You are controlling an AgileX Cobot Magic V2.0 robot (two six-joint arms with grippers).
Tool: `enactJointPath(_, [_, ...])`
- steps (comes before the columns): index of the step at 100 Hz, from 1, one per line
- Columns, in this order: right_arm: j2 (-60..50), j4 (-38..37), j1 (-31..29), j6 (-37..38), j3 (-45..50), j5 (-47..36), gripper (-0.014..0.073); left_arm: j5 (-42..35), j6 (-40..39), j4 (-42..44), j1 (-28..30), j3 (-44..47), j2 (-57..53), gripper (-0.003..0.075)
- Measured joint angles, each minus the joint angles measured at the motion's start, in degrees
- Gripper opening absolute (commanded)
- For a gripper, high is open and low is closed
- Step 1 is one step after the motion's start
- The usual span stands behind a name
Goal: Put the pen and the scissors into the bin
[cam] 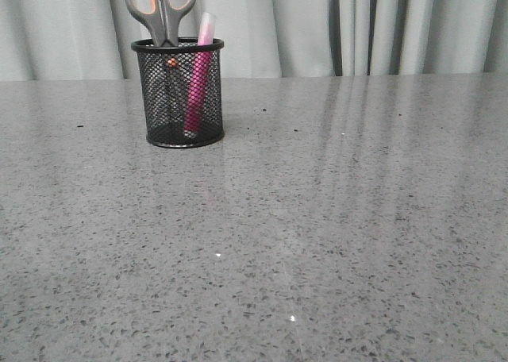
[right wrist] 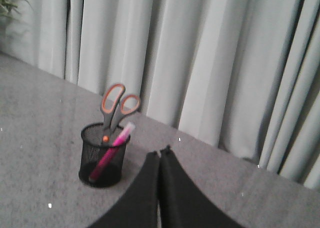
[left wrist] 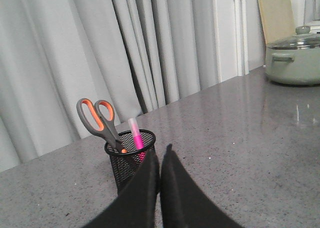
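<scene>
The black mesh bin (cam: pixel 178 92) stands at the far left of the table. Inside it the scissors (cam: pixel 161 9) stand blades down, grey and orange handles above the rim. The pink pen (cam: pixel 198 72) leans beside them, its whitish cap poking over the rim. In the left wrist view the bin (left wrist: pixel 128 161), scissors (left wrist: pixel 97 120) and pen (left wrist: pixel 135 138) sit just beyond my left gripper (left wrist: pixel 161 153), which is shut and empty. My right gripper (right wrist: pixel 159 152) is shut on nothing, apart from the bin (right wrist: pixel 102 155), scissors (right wrist: pixel 116 108) and pen (right wrist: pixel 112 148). Neither gripper shows in the front view.
A pale green lidded pot (left wrist: pixel 295 58) stands on the table's far edge in the left wrist view, with a beige board (left wrist: pixel 275 13) behind it. Grey curtains (cam: pixel 357 25) hang behind the speckled grey table (cam: pixel 317 219).
</scene>
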Motion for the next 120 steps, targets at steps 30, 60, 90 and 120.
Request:
enactJointPath(30, [-20.3,-0.1,0.0,-0.1,16.9,1.3,-0.0069,0.4,-1.1,1.8,0.0,0.0,-0.6,-0.0019])
enactJointPath(60, [-23.6,-0.2,0.0,-0.1,18.2,1.3,-0.0069,0.5,-1.1,1.8,0.0,0.0,-0.6,-0.0019])
enactJointPath(90, [-23.6,-0.2,0.0,-0.1,18.2,1.3,-0.0069,0.5,-1.1,1.8,0.0,0.0,-0.6,-0.0019])
enactJointPath(120, [-23.6,-0.2,0.0,-0.1,18.2,1.3,-0.0069,-0.7,-3.4,13.9,1.5,1.2,-3.2,-0.0019])
